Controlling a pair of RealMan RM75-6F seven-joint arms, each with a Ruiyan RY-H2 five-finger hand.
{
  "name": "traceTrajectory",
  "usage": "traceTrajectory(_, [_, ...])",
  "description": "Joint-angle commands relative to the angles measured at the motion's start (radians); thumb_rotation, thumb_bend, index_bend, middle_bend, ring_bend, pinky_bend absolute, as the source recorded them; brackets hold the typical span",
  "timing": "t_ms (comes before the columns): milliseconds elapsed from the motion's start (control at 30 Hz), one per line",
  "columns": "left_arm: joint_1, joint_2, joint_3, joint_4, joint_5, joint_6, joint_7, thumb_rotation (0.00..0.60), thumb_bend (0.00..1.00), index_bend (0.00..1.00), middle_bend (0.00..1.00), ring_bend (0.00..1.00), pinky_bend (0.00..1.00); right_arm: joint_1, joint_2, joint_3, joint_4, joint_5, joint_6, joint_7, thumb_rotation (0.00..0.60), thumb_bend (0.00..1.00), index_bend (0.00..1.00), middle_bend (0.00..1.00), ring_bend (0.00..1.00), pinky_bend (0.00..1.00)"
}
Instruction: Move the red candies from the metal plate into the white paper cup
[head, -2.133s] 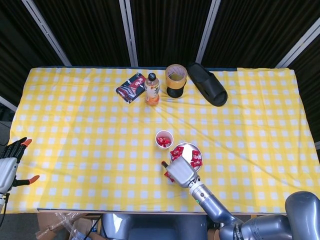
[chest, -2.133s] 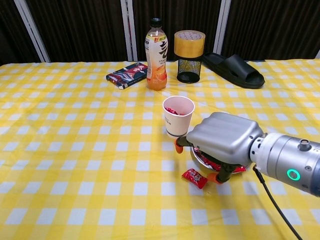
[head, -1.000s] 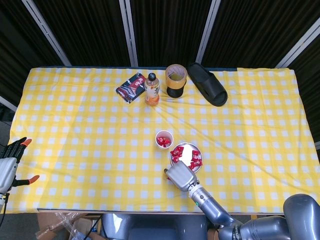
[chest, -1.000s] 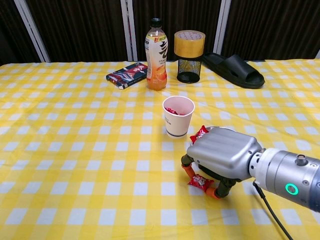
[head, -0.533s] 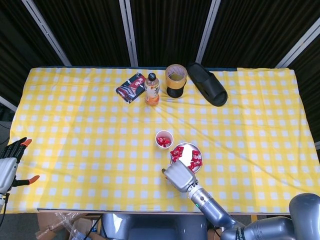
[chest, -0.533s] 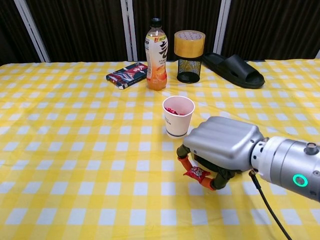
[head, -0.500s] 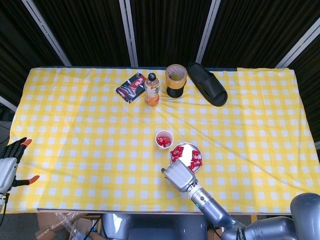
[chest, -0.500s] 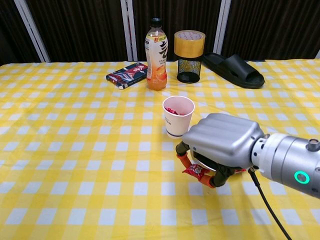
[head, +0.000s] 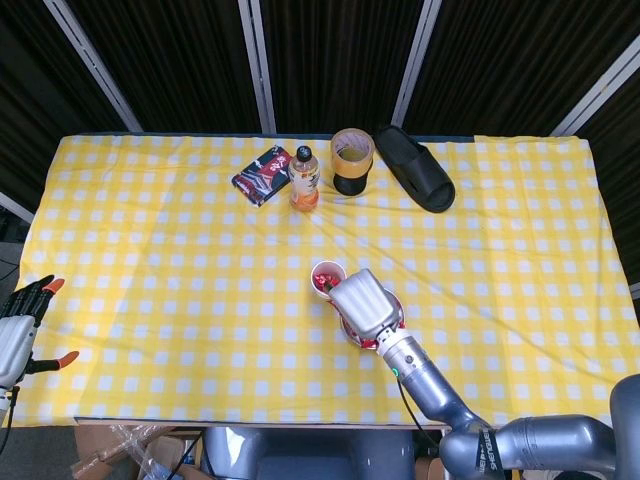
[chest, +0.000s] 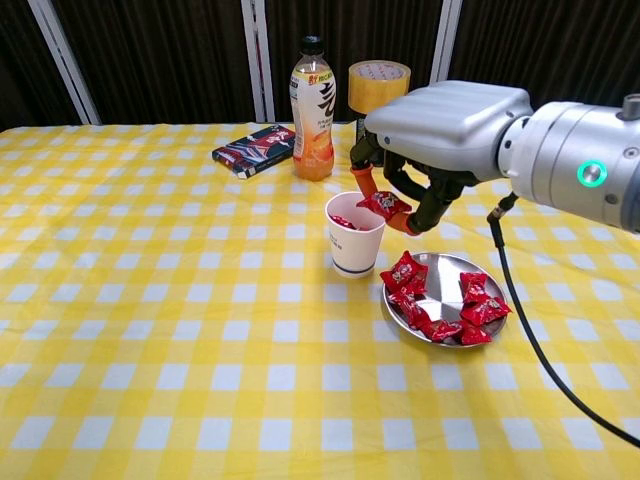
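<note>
My right hand (chest: 440, 140) hangs above the white paper cup (chest: 356, 233), pinching a red candy (chest: 382, 205) over the cup's right rim. Red candies lie inside the cup. In the head view the right hand (head: 362, 305) covers much of the metal plate (head: 396, 298) and part of the cup (head: 322, 274). The metal plate (chest: 447, 290) sits right of the cup with several red candies (chest: 408, 278) on it. My left hand (head: 22, 325) rests off the table's left edge, fingers spread, holding nothing.
At the back stand an orange drink bottle (chest: 312, 109), a tape roll on a black mesh holder (chest: 378, 112), a black slipper (chest: 470, 139) and a dark packet (chest: 253, 150). The yellow checked cloth (chest: 150, 330) covers the table.
My right hand picked a candy off the cloth in front of the plate, then rose and moved back to above the cup. The plate's candies are uncovered in the chest view.
</note>
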Motion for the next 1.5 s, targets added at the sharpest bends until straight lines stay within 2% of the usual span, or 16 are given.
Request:
traceTrajectory(33, [-0.001,0.0,0.0,0.0,-0.002,-0.002,-0.001,0.6,0.05,0.0,0.0,0.0,0.0,0.043,-0.023,0.042,0.072,0.067,-0.027,0.015,0.6,0.44,0.51,0.78,0.88,0.99])
traceTrajectory(367, [-0.004,0.006,0.001,-0.002,-0.006,-0.014,-0.011,0.6,0.05,0.0,0.0,0.0,0.0,0.088,-0.085,0.048,0.208,0.108,-0.068,0.07,0.6,0.44,0.51,0.78,0.88,0.99])
traceTrajectory(867, [-0.007,0.016,0.003,-0.012,-0.015,-0.032,-0.02,0.6,0.05,0.0,0.0,0.0,0.0,0.126,-0.134,0.043,0.309,0.118,-0.087,0.114,0.6,0.44,0.51,0.78,0.88,0.99])
traceTrajectory(967, [-0.008,0.017,0.002,-0.013,-0.017,-0.033,-0.021,0.6,0.05,0.0,0.0,0.0,0.0,0.128,-0.138,0.041,0.316,0.121,-0.088,0.124,0.6,0.44,0.5,0.78,0.88,0.99])
traceTrajectory(1367, [-0.008,0.016,0.001,-0.014,-0.021,-0.034,-0.017,0.6,0.05,0.0,0.0,0.0,0.0,0.127,-0.14,0.022,0.302,0.08,-0.063,0.138,0.6,0.41,0.33,0.78,0.88,0.99])
traceTrajectory(1500, [-0.008,0.016,0.001,-0.014,-0.02,-0.033,-0.019,0.6,0.05,0.0,0.0,0.0,0.0,0.116,-0.12,0.014,0.264,0.06,-0.033,0.133,0.6,0.4,0.32,0.73,0.88,0.99])
